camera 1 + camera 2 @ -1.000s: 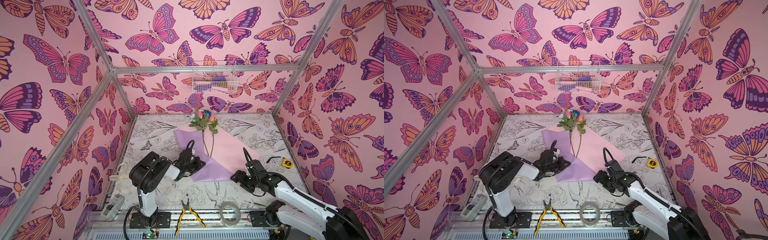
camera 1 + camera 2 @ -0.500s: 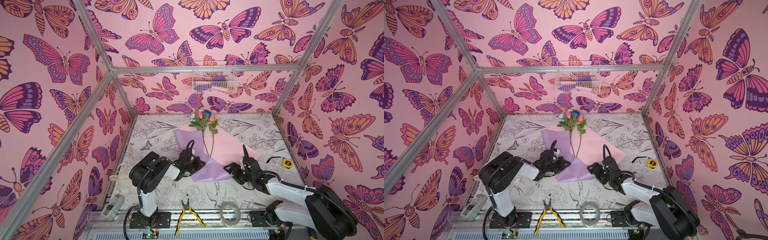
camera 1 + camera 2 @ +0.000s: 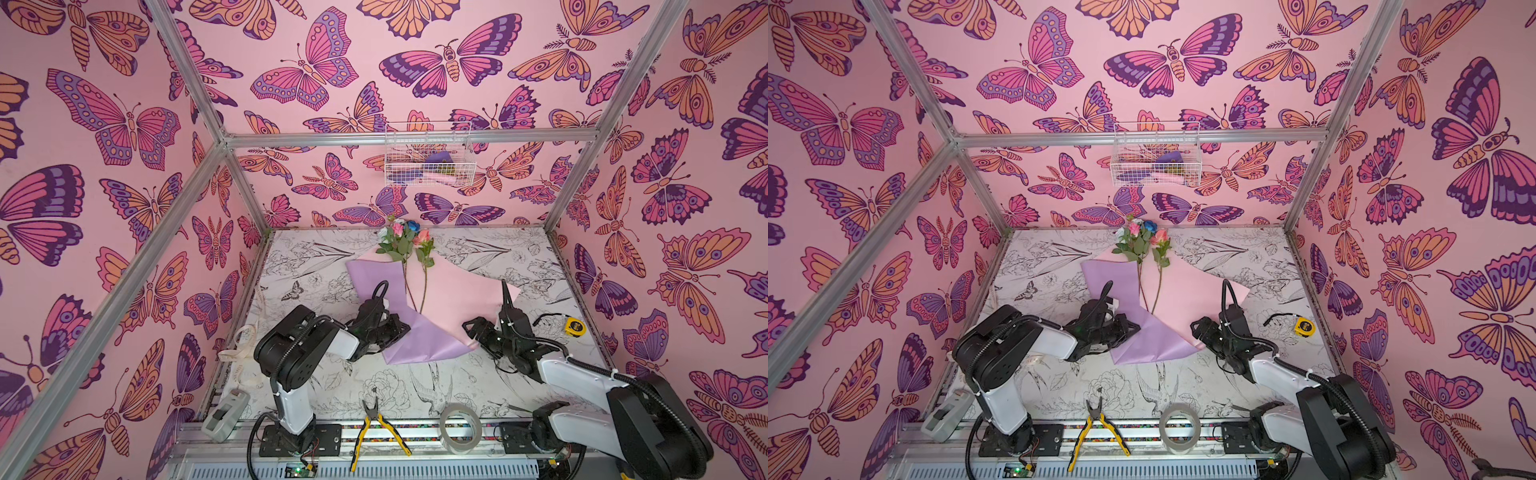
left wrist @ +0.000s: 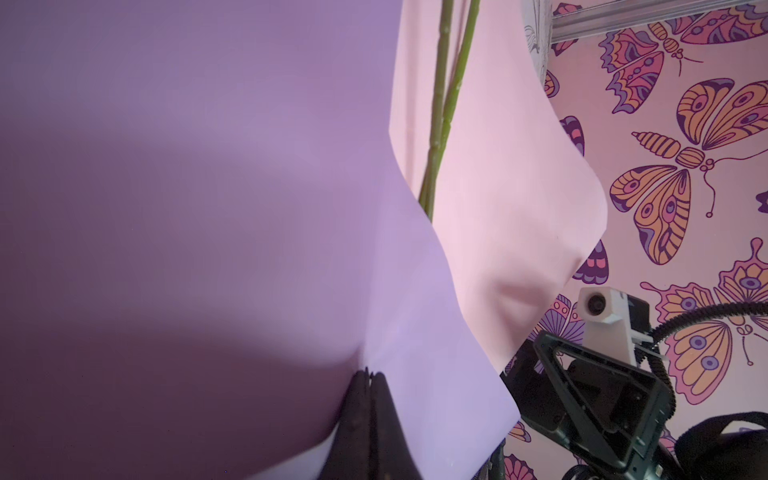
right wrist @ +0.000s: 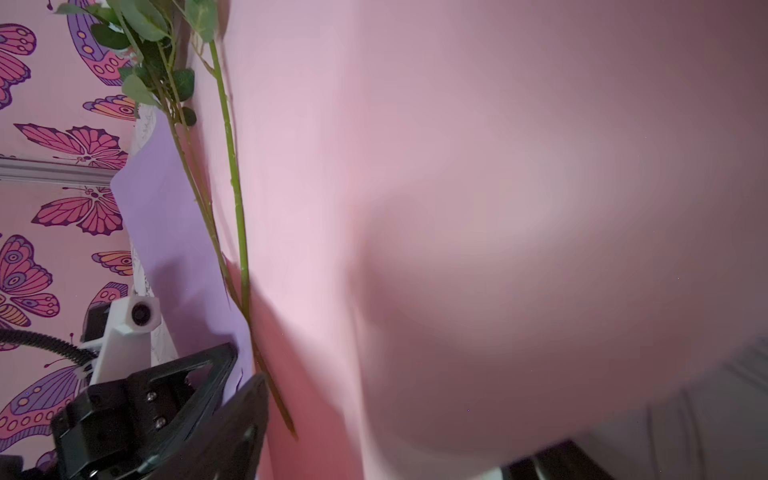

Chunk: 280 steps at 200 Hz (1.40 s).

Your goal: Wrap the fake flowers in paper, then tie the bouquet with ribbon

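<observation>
Free room: bare line-drawn table (image 3: 316, 266) left of the lilac paper sheet with pink inner face (image 3: 419, 345) and toward the far right corner; sheet and long-stemmed fake flowers (image 3: 405, 245) fill the middle; left gripper (image 3: 404, 329) and right gripper (image 3: 468, 330) flank its near end; yellow-handled pliers (image 3: 375, 417) and clear tape roll (image 3: 460, 448) line the near edge, a free strip behind them; yellow tape measure (image 3: 575, 325) hugs the right wall, cream ribbon (image 3: 235, 354) the left.
</observation>
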Each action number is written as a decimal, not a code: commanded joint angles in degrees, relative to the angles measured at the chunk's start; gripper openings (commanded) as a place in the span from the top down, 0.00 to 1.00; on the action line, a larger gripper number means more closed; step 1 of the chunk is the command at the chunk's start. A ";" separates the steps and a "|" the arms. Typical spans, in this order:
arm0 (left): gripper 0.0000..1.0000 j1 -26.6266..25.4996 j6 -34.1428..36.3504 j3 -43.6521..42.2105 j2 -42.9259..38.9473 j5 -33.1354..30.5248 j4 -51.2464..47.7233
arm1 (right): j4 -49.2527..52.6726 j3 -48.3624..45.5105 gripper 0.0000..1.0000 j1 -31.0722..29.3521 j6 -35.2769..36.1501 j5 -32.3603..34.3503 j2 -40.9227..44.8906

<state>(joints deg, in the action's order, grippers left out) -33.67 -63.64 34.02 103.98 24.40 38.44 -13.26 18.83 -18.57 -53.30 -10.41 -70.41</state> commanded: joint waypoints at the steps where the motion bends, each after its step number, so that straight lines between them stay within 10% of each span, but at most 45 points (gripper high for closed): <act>1: 1.00 -0.04 1.14 -0.36 -1.34 -0.44 -3.07 | 0.81 1.35 0.18 2.81 5.37 -0.76 -3.23; 66: 0.99 -0.07 1.50 0.21 -1.39 -0.41 -3.50 | 2.44 9.33 0.31 10.63 14.80 -12.50 -7.94; 165: 0.93 -0.12 3.54 -0.35 -5.85 -0.20 -7.06 | 17.15 19.27 0.89 8.71 23.60 -11.75 -5.64; 280: 0.93 -1.13 7.90 -3.80 -12.70 -3.71 -17.45 | 34.31 38.58 0.97 -5.25 26.67 -2.41 -8.14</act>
<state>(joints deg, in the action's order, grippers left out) -33.89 -57.84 30.50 90.21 21.28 23.29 17.04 52.69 -20.78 -28.47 -15.16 -76.60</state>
